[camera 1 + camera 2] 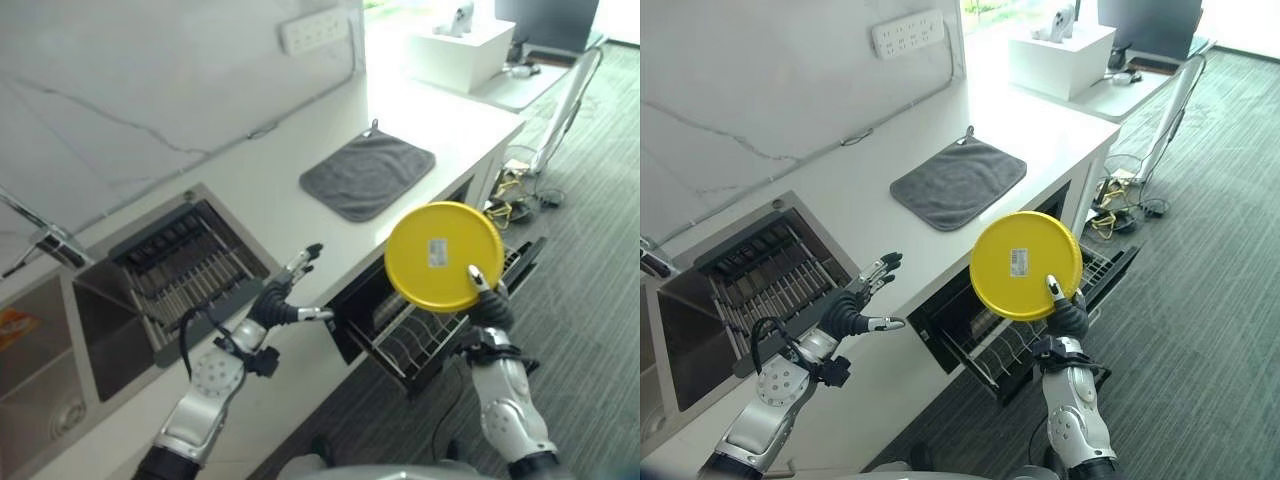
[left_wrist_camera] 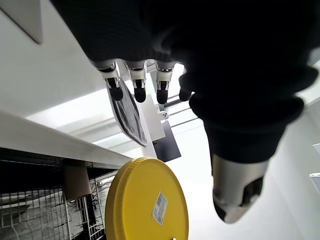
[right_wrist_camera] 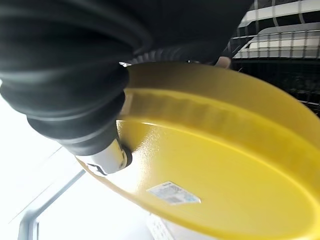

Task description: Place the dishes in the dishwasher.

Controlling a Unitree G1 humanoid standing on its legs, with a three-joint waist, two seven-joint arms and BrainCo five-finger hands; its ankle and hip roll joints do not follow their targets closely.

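We hold the round yellow plastic plate (image 1: 443, 256) pinched in our right hand (image 1: 489, 303), above the dishwasher's pulled-out wire rack (image 1: 432, 335). Not yet racked. Left hand (image 1: 277, 303) hovers, fingers spread.

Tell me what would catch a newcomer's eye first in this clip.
The yellow plate, pinched upright in the right robot hand above the pulled-out dishwasher rack. Next, the left robot hand, fingers straight, over the white counter's edge, and the grey cloth lying flat further back.
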